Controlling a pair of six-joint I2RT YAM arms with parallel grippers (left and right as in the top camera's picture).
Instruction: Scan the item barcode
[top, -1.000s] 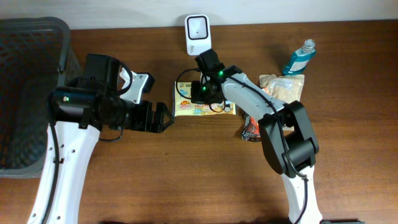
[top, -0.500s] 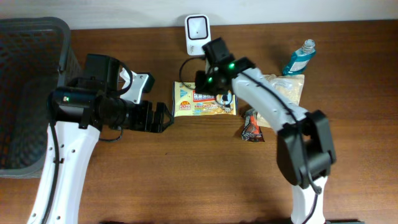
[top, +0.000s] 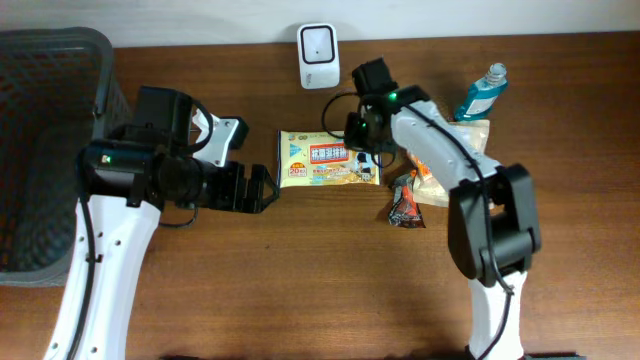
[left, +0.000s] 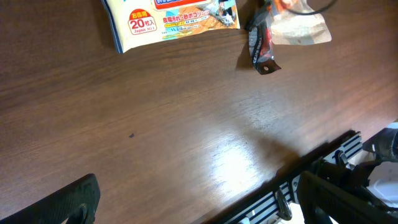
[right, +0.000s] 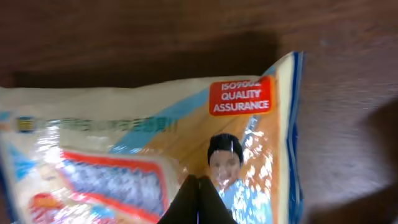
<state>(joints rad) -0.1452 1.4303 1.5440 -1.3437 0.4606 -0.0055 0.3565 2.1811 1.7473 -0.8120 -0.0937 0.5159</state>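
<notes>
- Wipes pack (top: 328, 159) lies flat on table (top: 300, 290), near scanner (top: 317, 43).
- Right end effector (right: 198, 198) pinched shut over pack's right end; left end effector (top: 262, 188) wide, empty.
- Prob light, soft, slick film: you'd pinch an edge seam.

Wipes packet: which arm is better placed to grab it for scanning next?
Right, probably. The left gripper is open but sits high above the table, off the wipes packet's left edge. The right gripper is over its right end but shut, so it would need to open first.
</notes>
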